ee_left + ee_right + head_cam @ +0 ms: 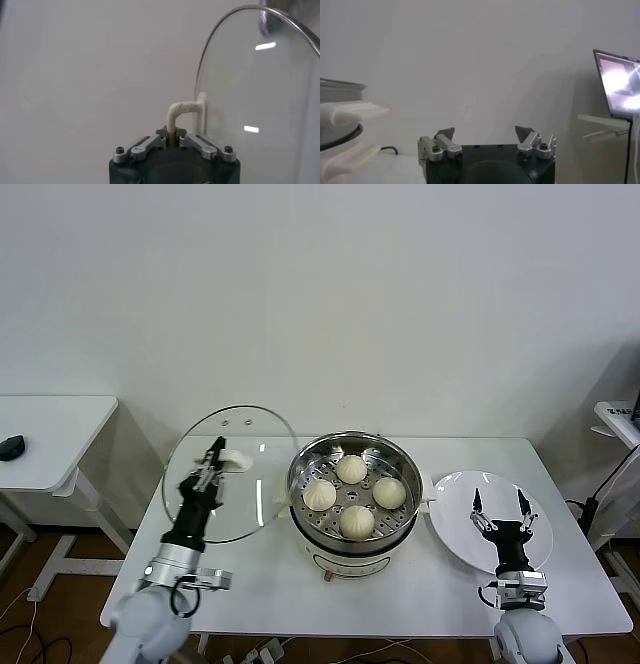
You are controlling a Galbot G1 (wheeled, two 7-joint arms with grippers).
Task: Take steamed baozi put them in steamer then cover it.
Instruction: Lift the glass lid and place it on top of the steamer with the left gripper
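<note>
The steel steamer [400, 459] on its cream base stands at the table's middle. Several white baozi [351, 469] sit on its perforated tray. My left gripper [214, 456] is shut on the cream handle [236, 460] of the glass cover [250, 499]. It holds the cover tilted up on edge, just left of the steamer. In the left wrist view the gripper [173, 135] clamps the handle [181, 111], with the cover [260, 100] beyond. My right gripper [499, 502] is open and empty above the white plate [455, 519]; it also shows in the right wrist view [484, 133].
The white plate lies right of the steamer, bare. A second white table [50, 434] with a dark object [10, 446] stands at far left. The steamer's side handle [347, 112] shows in the right wrist view. A laptop screen [619, 82] is at the far right.
</note>
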